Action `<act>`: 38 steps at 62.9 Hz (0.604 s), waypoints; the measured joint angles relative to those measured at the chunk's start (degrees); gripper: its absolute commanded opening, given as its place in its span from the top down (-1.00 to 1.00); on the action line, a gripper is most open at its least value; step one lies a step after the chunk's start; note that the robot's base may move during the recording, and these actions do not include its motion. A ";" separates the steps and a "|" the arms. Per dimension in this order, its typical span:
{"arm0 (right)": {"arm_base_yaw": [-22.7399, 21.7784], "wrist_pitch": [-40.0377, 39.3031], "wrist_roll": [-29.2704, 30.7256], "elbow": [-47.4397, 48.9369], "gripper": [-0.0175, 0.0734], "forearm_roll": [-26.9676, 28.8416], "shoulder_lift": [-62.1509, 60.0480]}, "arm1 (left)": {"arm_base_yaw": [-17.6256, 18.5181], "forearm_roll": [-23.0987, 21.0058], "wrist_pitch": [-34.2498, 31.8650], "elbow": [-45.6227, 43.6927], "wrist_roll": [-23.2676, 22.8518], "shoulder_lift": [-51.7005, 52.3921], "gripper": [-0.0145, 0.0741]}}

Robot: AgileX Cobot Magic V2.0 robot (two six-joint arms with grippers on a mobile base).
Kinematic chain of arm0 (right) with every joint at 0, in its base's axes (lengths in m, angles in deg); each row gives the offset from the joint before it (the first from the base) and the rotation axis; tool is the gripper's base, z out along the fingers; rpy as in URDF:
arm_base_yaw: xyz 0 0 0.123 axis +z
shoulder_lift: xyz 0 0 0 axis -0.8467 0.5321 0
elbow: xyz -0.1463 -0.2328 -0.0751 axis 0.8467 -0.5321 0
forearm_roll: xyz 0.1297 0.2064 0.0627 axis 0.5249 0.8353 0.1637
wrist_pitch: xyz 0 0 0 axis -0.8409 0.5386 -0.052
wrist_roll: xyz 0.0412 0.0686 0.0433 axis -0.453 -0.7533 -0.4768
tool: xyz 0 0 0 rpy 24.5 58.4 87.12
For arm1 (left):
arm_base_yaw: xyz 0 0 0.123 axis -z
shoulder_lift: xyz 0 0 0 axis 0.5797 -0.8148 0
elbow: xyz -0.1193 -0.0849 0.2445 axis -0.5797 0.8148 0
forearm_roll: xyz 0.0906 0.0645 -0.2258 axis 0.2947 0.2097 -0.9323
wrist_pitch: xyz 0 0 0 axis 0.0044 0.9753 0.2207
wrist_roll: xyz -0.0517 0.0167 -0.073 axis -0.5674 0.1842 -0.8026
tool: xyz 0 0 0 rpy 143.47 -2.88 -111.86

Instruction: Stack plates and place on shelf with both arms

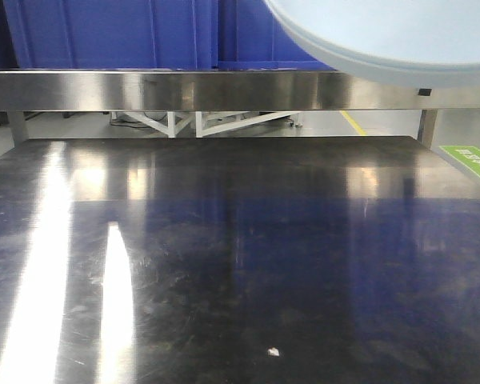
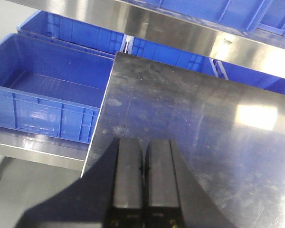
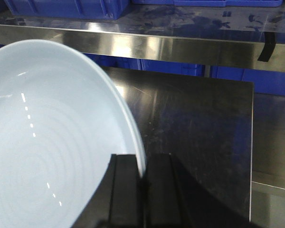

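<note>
Right black fingers clamped on rim of glossy pale bluish-white round plate, faint concentric rings inside. Left black fingers pressed together, empty, above scratched steel tabletop.

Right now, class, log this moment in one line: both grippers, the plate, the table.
left gripper: shut, empty, over table | right gripper: shut on plate rim | plate: held above table

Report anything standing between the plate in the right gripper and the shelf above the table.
Nothing visible stands between them. The right gripper clamps the plate by its rim, raised before the shelf. Blue crates sit on the shelf, so free room there looks limited to its front strip.
</note>
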 measured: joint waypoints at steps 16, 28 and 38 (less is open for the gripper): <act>0.00 0.00 0.00 0.00 0.51 0.00 0.00 | 0.00 0.00 0.00 0.00 0.00 0.00 0.47; 0.00 0.00 0.00 0.00 0.51 0.00 0.00 | 0.00 0.00 0.00 0.00 0.00 0.00 0.47; 0.00 0.00 0.00 0.00 0.51 0.00 0.00 | 0.00 0.00 0.00 0.00 0.00 0.00 0.47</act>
